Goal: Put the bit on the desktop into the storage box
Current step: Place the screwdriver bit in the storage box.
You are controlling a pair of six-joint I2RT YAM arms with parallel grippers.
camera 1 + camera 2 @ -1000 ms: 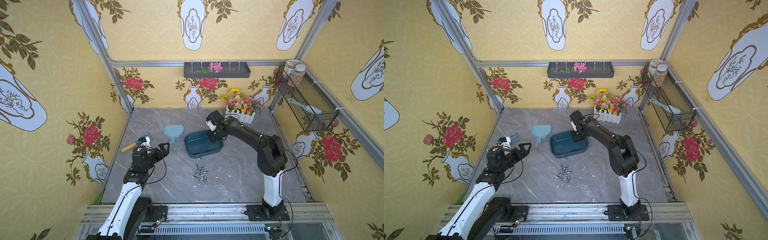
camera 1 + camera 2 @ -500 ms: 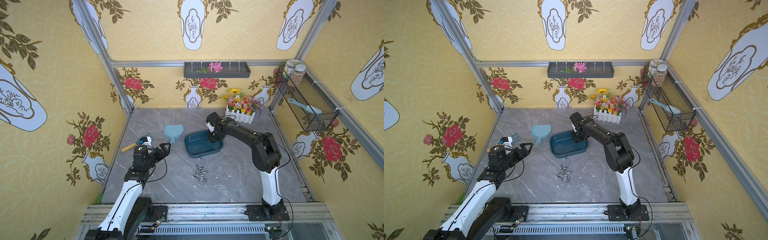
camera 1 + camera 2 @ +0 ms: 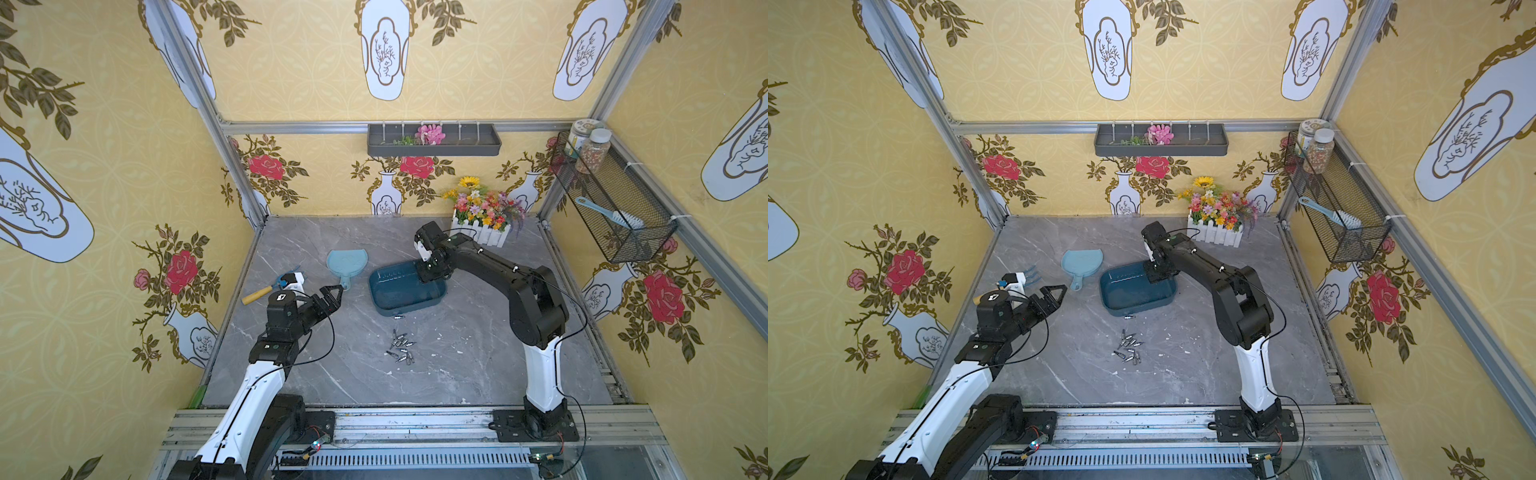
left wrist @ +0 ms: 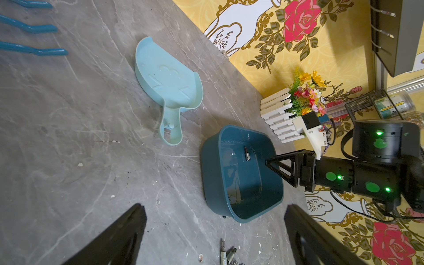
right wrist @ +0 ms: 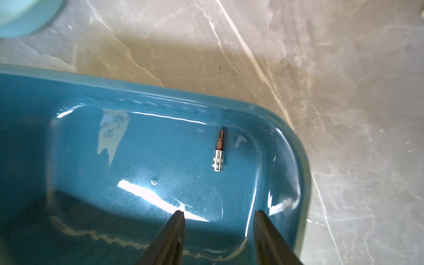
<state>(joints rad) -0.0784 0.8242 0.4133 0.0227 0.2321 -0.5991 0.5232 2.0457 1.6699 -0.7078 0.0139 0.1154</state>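
The dark teal storage box (image 3: 415,305) (image 3: 1142,306) sits mid-desktop (image 3: 332,374). One bit (image 5: 219,151) (image 4: 247,154), with a silver socket and a brown tip, lies loose on the box floor (image 5: 137,160) near a corner. My right gripper (image 5: 219,212) (image 3: 430,272) hangs open just above that end of the box, nothing between its fingers. Several bits (image 3: 401,347) (image 3: 1128,347) lie in a pile on the desktop in front of the box, and a single bit (image 3: 398,317) rests by the box's front wall. My left gripper (image 3: 334,291) (image 4: 213,206) stands wide open and empty, left of the box.
A light blue dustpan (image 3: 345,262) (image 4: 169,80) lies left of the box. A hand rake (image 3: 266,291) with blue tines (image 4: 29,28) lies by the left wall. A white-fenced flower box (image 3: 484,226) stands at the back right. A wire basket (image 3: 615,208) hangs on the right wall.
My right gripper's jaws have parted above the storage box, and the bit now lies free on the box floor. The left arm has barely shifted.
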